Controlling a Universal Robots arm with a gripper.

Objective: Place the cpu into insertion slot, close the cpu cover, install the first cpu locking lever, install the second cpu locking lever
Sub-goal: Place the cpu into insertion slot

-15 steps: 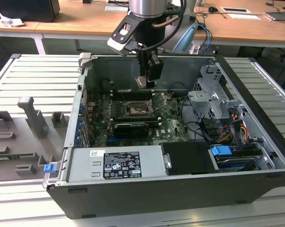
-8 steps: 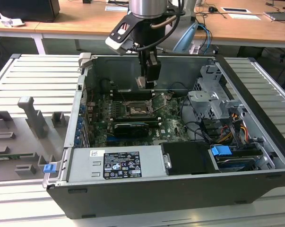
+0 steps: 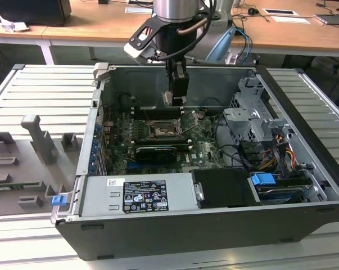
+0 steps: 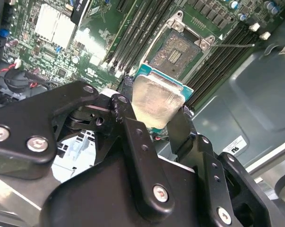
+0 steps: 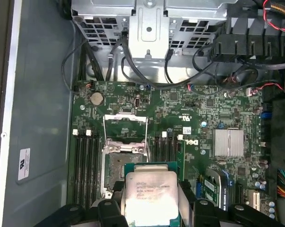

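Note:
My gripper (image 3: pixel 175 102) hangs inside the open computer case, shut on the cpu (image 3: pixel 174 99), above and slightly behind the insertion slot (image 3: pixel 160 131). In both wrist views the cpu (image 4: pixel 156 100) (image 5: pixel 151 196) is a silvery square chip on a green base, pinched at two opposite edges by black fingers (image 4: pixel 125 105). The bare insertion slot (image 4: pixel 177 51) (image 5: pixel 117 171) lies open underneath. The cpu cover (image 5: pixel 125 125), a thin metal frame, is swung open off the slot on its hinge. One thin wire locking lever (image 4: pixel 233 45) sticks out sideways, unlatched.
Memory slots (image 5: pixel 86 163) flank the slot on both sides. A long black card (image 3: pixel 155 153) lies in front of it. A metal drive cage (image 3: pixel 252 121) with cables stands at the exterior view's right, the power supply (image 3: pixel 138 194) along the front wall, and grey fixtures (image 3: pixel 37 143) outside the case.

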